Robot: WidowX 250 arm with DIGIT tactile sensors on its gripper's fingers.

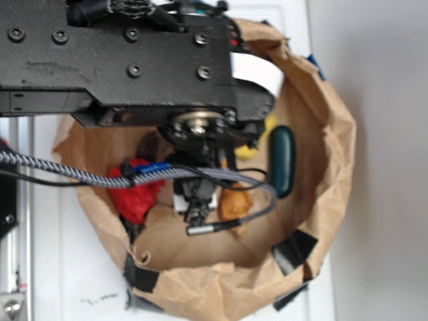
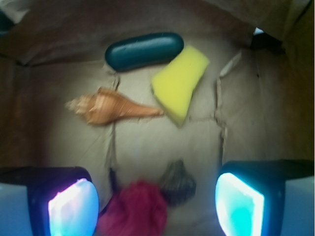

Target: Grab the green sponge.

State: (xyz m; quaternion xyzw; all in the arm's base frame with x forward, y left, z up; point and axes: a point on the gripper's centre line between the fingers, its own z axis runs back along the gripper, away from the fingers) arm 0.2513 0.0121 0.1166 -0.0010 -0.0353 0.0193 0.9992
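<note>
Exterior, arm: we see the black arm (image 1: 134,60) reaching over the paper bag (image 1: 334,154), its tool (image 1: 195,200) pointing down inside.
Exterior, sponge: mostly hidden beside the dark green capsule (image 1: 281,160).
Wrist, tool: our fingers (image 2: 74,209) spread wide, holding nothing.
Wrist, green sponge (image 2: 179,83): on the bag floor, between capsule and seashell (image 2: 110,109), well clear of our fingers.

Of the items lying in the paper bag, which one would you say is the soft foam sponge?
The yellow wedge-shaped sponge, right of the seashell. The dark green capsule just above it is glossy and hard-looking; the seashell is ridged and orange.
</note>
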